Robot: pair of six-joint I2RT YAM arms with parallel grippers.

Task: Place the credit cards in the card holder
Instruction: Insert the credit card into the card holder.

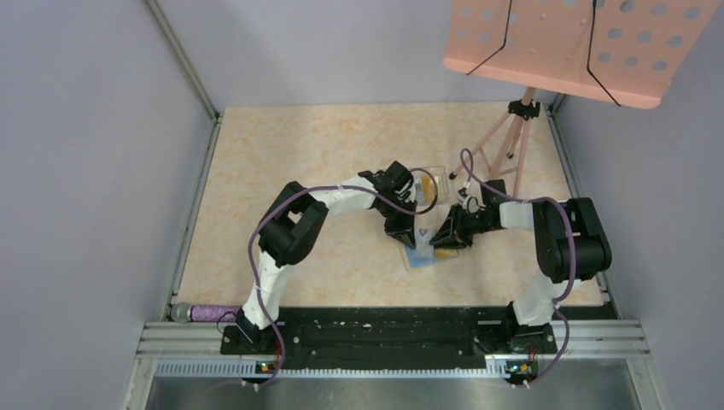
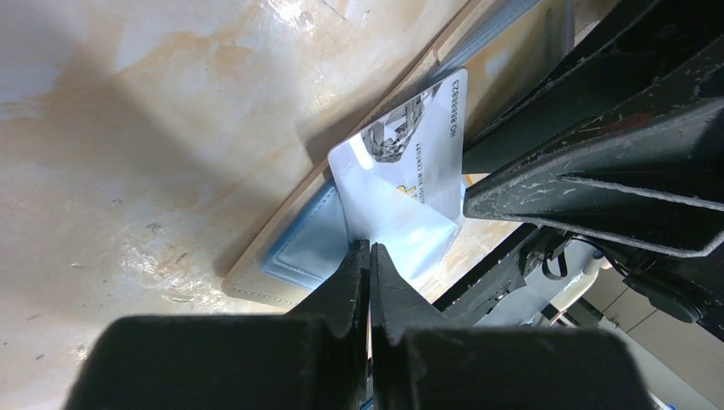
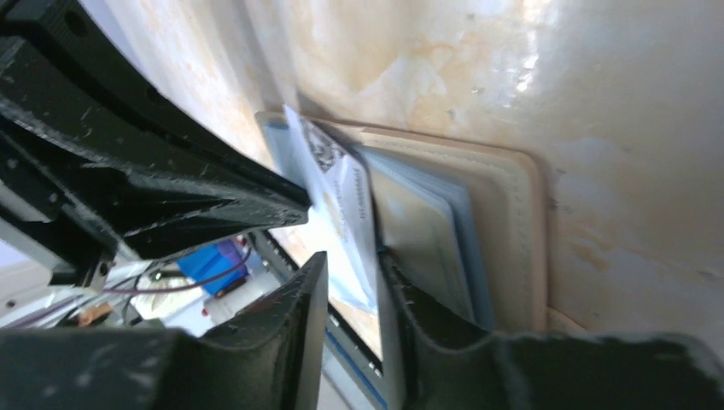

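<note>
While left claw (image 2: 369, 256) pins card holder (image 2: 294, 256), right claw (image 3: 350, 282) closes on card (image 3: 341, 205).

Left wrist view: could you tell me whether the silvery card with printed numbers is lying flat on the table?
No, the silvery card stands up on edge out of the open card holder, not flat on the table.

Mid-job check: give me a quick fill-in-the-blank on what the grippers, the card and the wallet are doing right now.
1. The left gripper is ____, its fingers pressed together.
2. The white card stands between the fingers of the ____ gripper.
3. The wallet lies ____ on the table.
4. The wallet's lining is ____ in colour.

Missing words: shut; right; open; blue-grey
</note>
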